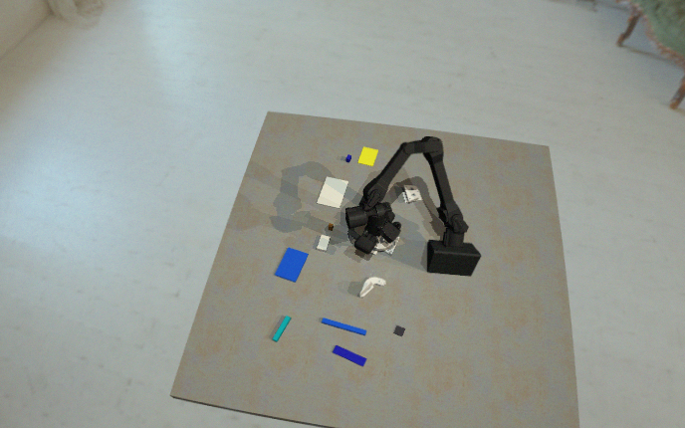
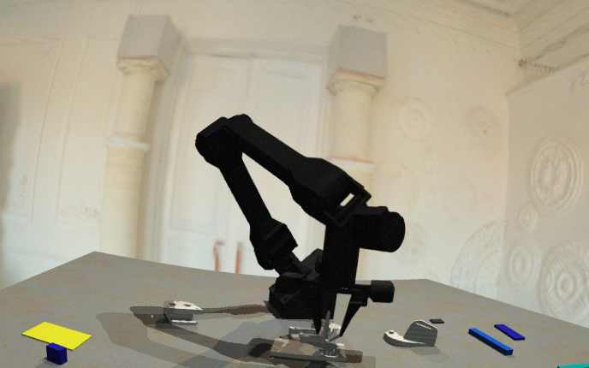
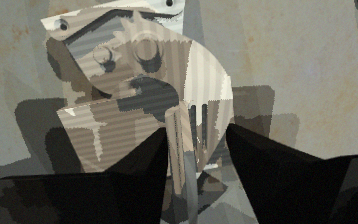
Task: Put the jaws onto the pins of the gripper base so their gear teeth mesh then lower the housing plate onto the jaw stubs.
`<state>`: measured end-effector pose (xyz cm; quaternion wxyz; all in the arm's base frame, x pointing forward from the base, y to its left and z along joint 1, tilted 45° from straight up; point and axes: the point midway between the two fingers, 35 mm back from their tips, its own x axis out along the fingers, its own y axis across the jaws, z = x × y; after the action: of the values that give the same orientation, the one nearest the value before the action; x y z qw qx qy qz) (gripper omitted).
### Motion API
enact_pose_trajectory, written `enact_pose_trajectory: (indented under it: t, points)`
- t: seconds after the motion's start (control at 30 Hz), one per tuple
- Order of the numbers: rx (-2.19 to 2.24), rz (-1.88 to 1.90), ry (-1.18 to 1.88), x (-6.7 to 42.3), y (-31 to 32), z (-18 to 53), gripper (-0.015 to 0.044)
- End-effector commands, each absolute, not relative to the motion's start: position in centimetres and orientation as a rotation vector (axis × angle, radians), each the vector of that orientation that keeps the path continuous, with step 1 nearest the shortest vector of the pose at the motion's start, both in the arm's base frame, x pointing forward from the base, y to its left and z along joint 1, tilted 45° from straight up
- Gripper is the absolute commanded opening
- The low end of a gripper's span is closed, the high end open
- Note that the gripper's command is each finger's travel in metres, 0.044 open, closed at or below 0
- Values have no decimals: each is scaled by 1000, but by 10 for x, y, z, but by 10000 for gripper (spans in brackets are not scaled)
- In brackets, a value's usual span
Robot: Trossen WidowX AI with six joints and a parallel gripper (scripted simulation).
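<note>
My gripper is shut on one white jaw, gripping its upright finger part. The jaw's curved arm, with gear teeth and a round stub, reaches over the gripper base. One round pin shows beside the teeth. Whether the held jaw touches the base or sits on a pin, I cannot tell. The other jaw lies on the table away from the base. The housing plate stands apart on the table. The arm hides most of the base in the top view.
A white card, small brown block, small white block and blue card lie beyond the gripper. A yellow card and small blue block lie toward the back. Several bars and a dark square lie past the loose jaw.
</note>
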<state>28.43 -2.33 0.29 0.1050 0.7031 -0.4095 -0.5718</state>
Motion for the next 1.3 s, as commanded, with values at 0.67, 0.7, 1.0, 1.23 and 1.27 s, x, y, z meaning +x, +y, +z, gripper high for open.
enact_pose_trajectory:
  t: [0.67,0.7,1.0,1.23,1.27]
  points:
    - [2068,-1683,-1203,284,-27,0,134]
    - [2068,-1682,-1204,284,-27,0,134]
    - [2068,-1682,-1204,284,-29,-2,134]
    - [2069,-1682,-1205,284,-31,-4,134]
    - [2069,-1682,-1205,284,-31,-4,134]
